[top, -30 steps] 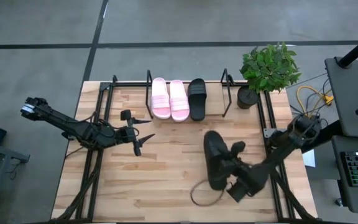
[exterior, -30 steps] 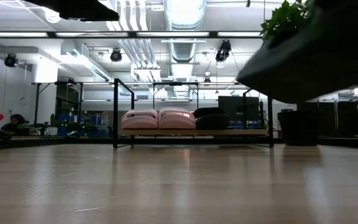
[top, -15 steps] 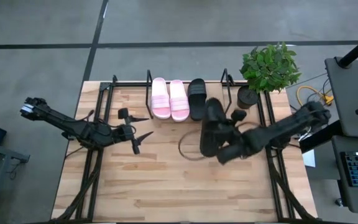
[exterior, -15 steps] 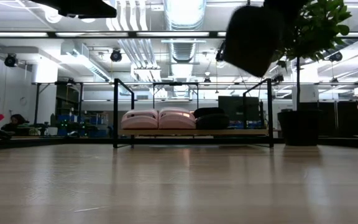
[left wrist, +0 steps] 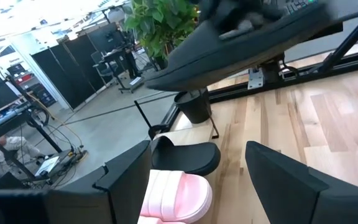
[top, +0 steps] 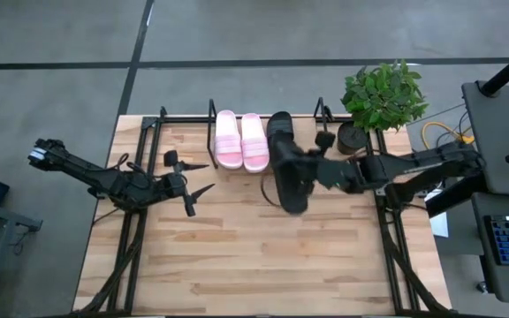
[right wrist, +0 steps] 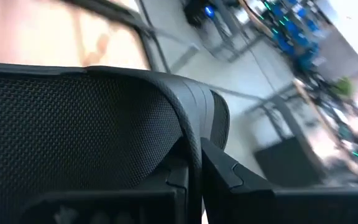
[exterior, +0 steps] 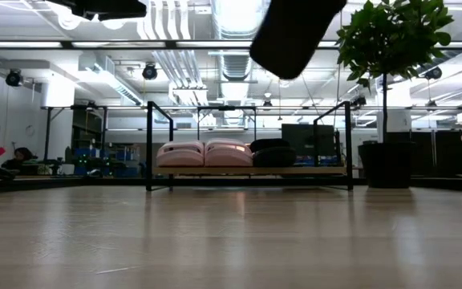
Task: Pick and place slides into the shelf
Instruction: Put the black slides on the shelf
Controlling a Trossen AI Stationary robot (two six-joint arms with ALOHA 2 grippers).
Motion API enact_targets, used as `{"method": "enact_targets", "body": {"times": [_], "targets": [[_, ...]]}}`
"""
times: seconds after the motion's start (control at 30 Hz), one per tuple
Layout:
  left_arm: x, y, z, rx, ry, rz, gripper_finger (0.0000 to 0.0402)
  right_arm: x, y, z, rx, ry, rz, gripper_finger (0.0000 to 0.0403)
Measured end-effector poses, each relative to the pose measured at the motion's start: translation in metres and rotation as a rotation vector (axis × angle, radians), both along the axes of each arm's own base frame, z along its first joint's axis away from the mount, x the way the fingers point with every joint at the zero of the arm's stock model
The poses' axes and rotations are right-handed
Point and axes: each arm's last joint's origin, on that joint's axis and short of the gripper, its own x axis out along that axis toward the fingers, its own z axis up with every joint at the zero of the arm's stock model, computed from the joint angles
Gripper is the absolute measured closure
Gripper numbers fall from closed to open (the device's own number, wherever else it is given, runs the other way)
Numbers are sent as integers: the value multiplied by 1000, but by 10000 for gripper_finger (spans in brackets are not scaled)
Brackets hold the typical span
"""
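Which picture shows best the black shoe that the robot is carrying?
The high view: the carried black slide shows whole, in the right claw, in front of the shelf. The low view shows only its underside up high. The left wrist view sees its side. The right wrist view sees just the strap close up.

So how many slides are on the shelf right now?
3. Two pink slides sit side by side on the shelf, with one black slide beside them. A fourth, black slide hangs above the table in the right claw.
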Motion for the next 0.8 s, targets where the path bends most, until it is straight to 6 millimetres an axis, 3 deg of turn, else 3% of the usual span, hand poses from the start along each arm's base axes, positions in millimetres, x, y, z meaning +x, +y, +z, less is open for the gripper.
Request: {"method": "enact_targets", "body": {"times": [0.17, 0.3, 0.8], "targets": [[0, 0, -1, 2, 5, 0, 155, 8, -44, -18, -69, 129, -114, 390], [-2, 1, 2, 19, -2, -1, 155, 9, -74, -30, -80, 176, -108, 390], [-8, 4, 5, 29, -18, 23, 155, -7, -140, -49, -125, 286, -83, 390]]}}
